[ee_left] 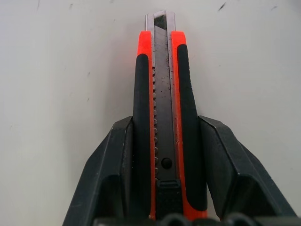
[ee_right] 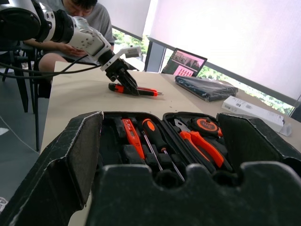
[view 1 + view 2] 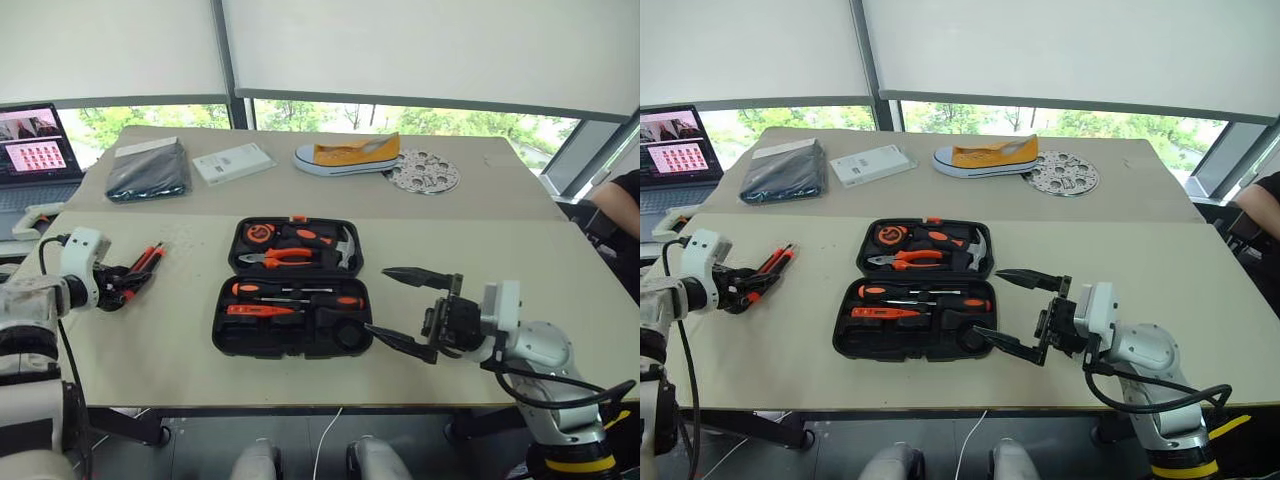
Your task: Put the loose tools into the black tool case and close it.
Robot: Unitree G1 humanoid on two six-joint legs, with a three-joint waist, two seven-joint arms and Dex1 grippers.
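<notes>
The black tool case [image 3: 222,338] lies open at the middle of the table. Pliers, a hammer and a tape measure sit in its far half, orange-handled screwdrivers [image 3: 295,292] in its near half. An orange-and-black utility knife [image 1: 164,94] lies on the table left of the case, also seen as the knife [image 3: 146,261]. My left gripper [image 3: 128,282] is shut on the knife's near end, one finger [image 1: 117,155] against each side. My right gripper [image 3: 377,300] hangs open just right of the case, pointing at it, with nothing between its fingers.
On the far half of the table lie a flat black pouch [image 3: 148,170], a white box [image 3: 232,163], a yellow shoe [image 3: 350,155] and a perforated metal disc [image 3: 425,172]. A laptop [image 3: 35,150] stands at the far left. A person [image 2: 82,12] sits beyond the table's left end.
</notes>
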